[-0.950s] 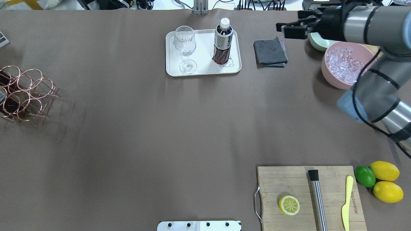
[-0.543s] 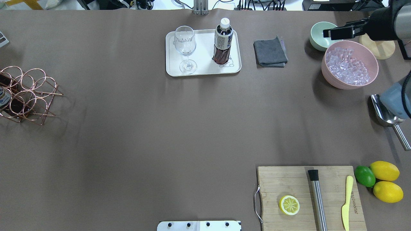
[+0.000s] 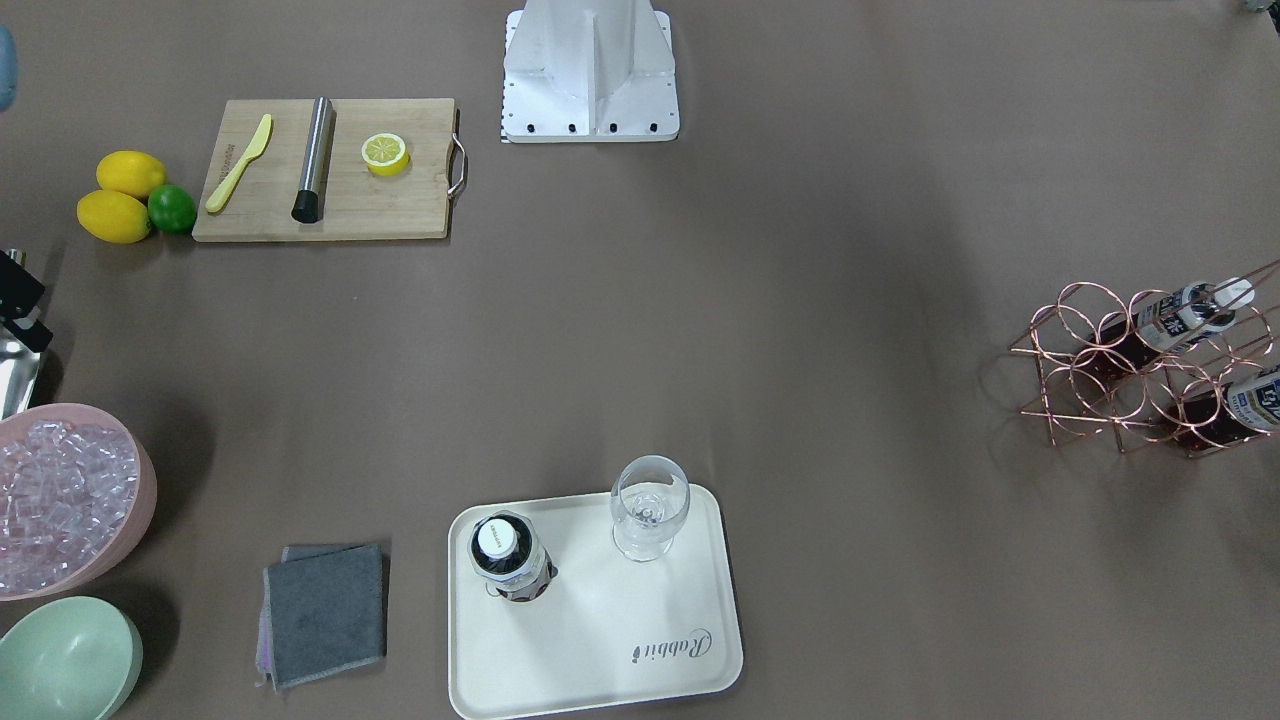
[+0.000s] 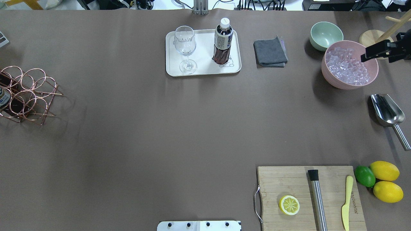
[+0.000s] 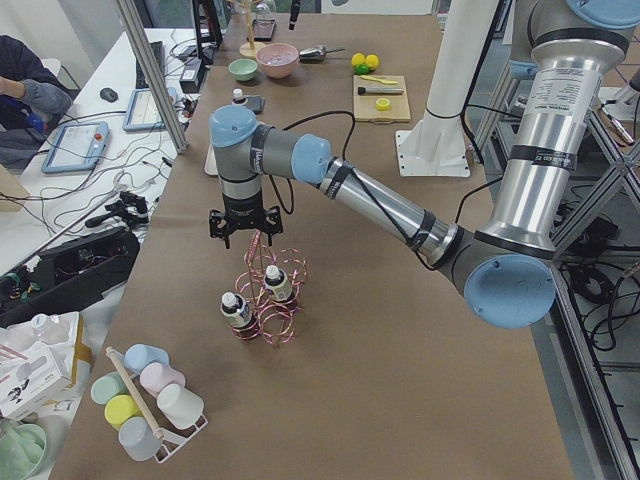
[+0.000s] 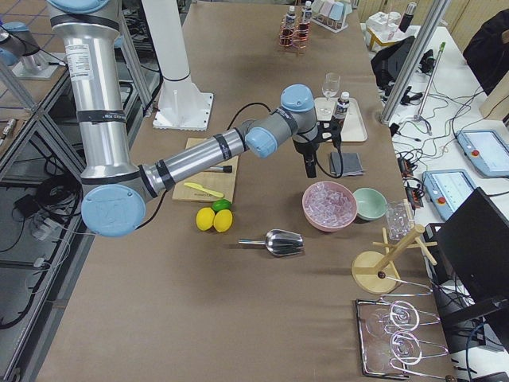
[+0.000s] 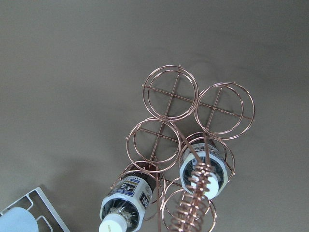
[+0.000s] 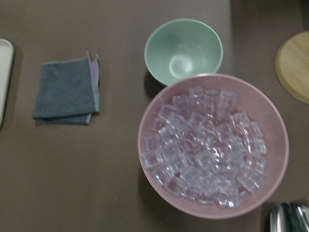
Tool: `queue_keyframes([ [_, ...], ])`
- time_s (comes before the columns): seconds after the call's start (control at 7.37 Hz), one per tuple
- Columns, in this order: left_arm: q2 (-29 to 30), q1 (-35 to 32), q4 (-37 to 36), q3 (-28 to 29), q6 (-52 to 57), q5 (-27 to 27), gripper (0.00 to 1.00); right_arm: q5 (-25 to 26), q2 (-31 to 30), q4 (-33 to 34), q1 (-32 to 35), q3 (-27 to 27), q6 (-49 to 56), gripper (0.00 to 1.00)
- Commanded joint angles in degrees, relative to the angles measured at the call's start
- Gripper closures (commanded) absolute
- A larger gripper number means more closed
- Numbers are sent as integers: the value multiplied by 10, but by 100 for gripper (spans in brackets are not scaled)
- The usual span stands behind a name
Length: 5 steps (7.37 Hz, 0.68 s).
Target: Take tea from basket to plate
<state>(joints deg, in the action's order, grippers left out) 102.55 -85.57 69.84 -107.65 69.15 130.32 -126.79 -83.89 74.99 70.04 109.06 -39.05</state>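
tea (image 4: 223, 40) upright near plate (image 4: 205, 48) rim, basket (image 4: 29, 93) well apart

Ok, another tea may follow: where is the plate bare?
On the plate, the half bearing the Rabbit print is bare. The opposite strip is crowded: tea and glass stand there, a gap between.

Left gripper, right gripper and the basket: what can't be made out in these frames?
- Left gripper: shows only in the exterior left view, small; open or shut cannot be told.
- Right gripper: cut off by the overhead view's right edge; open or shut unclear.
- Basket: the overhead view's left edge cuts off its tea bottles; in the left wrist view its coiled wire partly hides one cap.
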Motion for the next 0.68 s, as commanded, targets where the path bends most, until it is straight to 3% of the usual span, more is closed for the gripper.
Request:
queue_keyframes([
  [0.0,5,-54,-58,0,-79,19,2,-70,-96,87,27,33,38,0],
  [0.27,15,-94,-97,3,-313,19,2,-100,-186,86,67,48,146,0],
  [0.54,18,-118,-97,11,-574,18,2,-100,-212,149,124,45,306,0],
])
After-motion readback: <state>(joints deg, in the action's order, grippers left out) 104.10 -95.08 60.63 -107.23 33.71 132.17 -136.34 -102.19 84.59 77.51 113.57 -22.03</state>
